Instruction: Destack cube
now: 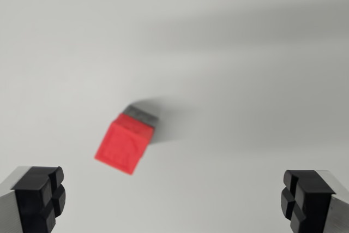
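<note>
Below the end effector (173,197), toward the wrist view's left of midline, red cube (123,143) sits stacked on grey cube (142,114), both on the white surface (245,80). Fingers (39,197) spread wide, holding nothing. Stack is rotated diagonal to the jaws; needs shift left and twist, I judge.

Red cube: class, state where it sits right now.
In the wrist view, the red cube sits left of centre on the pale table, atop a grey cube, ahead of the open gripper.
</note>
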